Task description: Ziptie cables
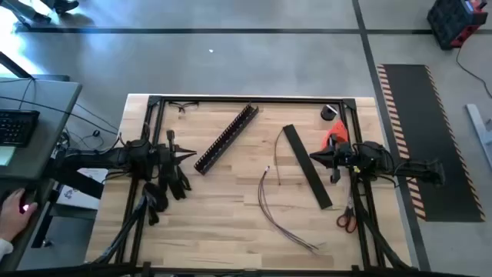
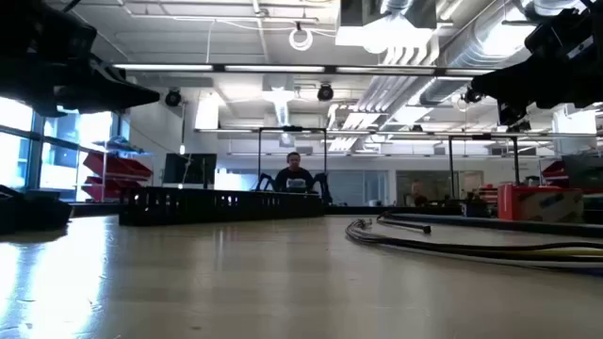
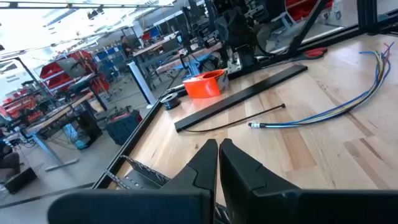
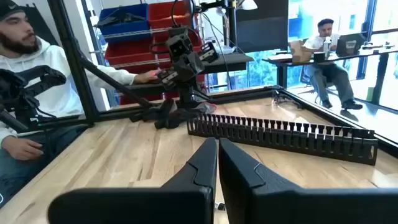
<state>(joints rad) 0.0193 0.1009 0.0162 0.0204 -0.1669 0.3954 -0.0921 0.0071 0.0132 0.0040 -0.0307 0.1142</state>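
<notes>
The cables (image 1: 280,211), a loose bundle of thin wires, lie flat on the wooden table near its middle, curving toward the near right; they also show in the left wrist view (image 3: 336,109) and the low view (image 2: 471,247). A thin black ziptie (image 3: 239,121) lies beside them on the table. My left gripper (image 1: 192,155) hovers shut at the table's left, pointing toward the middle. My right gripper (image 1: 314,156) hovers shut at the right, pointing left. Both stand above the table and hold nothing.
A long black slotted channel (image 1: 227,137) lies slanted at the far middle. A flat black strip (image 1: 307,165) lies just left of my right gripper. An orange tool (image 1: 334,137) and red-handled scissors (image 1: 347,219) sit at the right. People sit beyond the table.
</notes>
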